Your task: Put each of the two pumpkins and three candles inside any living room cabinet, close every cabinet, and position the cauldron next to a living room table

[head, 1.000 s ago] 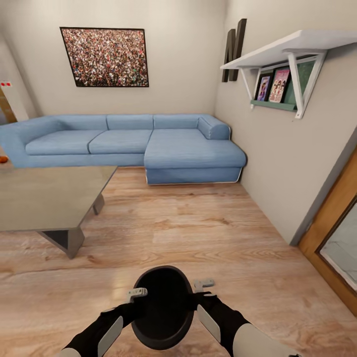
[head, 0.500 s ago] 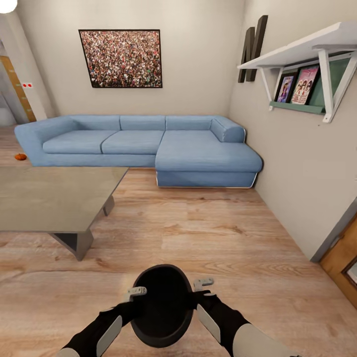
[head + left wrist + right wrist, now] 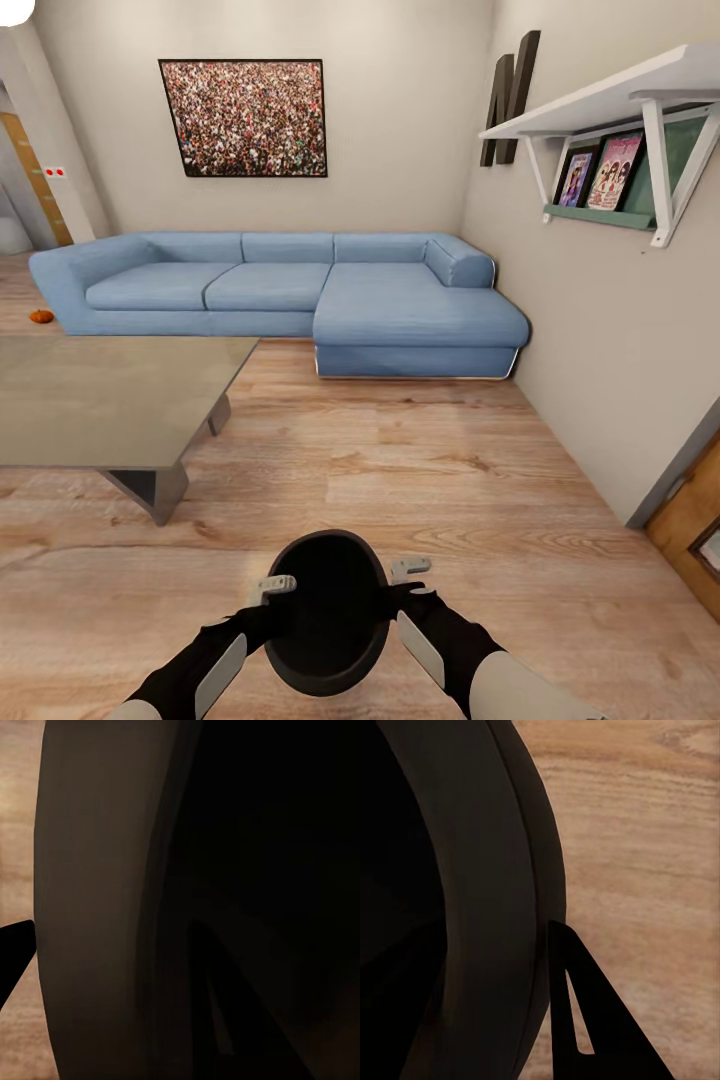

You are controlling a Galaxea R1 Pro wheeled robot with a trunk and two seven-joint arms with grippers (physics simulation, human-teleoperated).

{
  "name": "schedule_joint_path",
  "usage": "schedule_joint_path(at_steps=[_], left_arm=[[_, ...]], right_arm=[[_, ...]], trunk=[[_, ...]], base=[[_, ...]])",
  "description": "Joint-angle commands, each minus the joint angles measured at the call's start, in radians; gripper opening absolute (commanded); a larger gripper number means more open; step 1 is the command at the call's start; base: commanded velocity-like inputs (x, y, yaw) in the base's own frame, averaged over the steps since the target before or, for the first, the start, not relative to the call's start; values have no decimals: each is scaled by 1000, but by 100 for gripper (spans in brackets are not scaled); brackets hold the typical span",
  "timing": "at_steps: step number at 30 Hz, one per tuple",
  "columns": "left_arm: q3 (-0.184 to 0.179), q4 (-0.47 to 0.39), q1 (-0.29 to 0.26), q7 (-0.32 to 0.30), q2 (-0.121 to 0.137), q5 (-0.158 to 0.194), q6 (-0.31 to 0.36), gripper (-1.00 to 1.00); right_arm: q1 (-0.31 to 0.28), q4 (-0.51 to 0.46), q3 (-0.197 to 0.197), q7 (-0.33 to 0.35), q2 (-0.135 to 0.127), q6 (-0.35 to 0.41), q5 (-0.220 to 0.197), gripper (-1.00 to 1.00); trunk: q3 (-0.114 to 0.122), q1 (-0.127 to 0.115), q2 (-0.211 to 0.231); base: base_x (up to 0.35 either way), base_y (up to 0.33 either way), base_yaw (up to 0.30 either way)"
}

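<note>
The black cauldron (image 3: 325, 610) hangs low over the wood floor in the head view, just in front of me, held between both arms. My left gripper (image 3: 274, 589) is shut on its left rim and my right gripper (image 3: 408, 573) on its right rim. The cauldron wall (image 3: 97, 907) is very close in the left wrist view, and a dark finger (image 3: 577, 1020) lies against the cauldron rim (image 3: 521, 892) in the right wrist view. The grey table (image 3: 110, 400) stands ahead at the left. One orange pumpkin (image 3: 41, 316) lies on the floor by the sofa's left end.
A blue corner sofa (image 3: 300, 290) runs along the far wall under a framed picture (image 3: 244, 117). A white wall shelf (image 3: 620, 110) hangs on the right wall, with a wooden door frame (image 3: 690, 520) lower right. Open wood floor (image 3: 400, 470) lies between me and the sofa.
The camera swung left a second ago, bringing the pumpkin into view; since then it has held still. The cauldron has risen slightly in my grippers.
</note>
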Motion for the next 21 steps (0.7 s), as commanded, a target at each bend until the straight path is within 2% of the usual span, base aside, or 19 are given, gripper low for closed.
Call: schedule_joint_path(at_steps=[1,8,12,13,21], left_arm=[[1,0,-1,5,2,7,4,-100],[0,-12,1,5,4,6,3,-100],[-1,-16,2,4,5,-9,3,-100],[-1,-17,2,4,5,6,3,-100],[-1,-18,2,5,5,6,3,-100]], right_arm=[[-1,-8,14,-3,-1,-2,-14,-100],[0,-12,19,3,-6,-8,-18,-100],[0,-16,19,3,-8,-15,-23,-100],[0,-65,33,13,-8,-20,-79,-100],[0,-66,33,13,-8,-22,-79,-100]], trunk=[[-1,0,0],[-1,0,0],[-1,0,0],[-1,0,0],[-1,0,0]], base=[[0,0,0],[0,0,0],[20,0,0],[20,0,0],[11,0,0]])
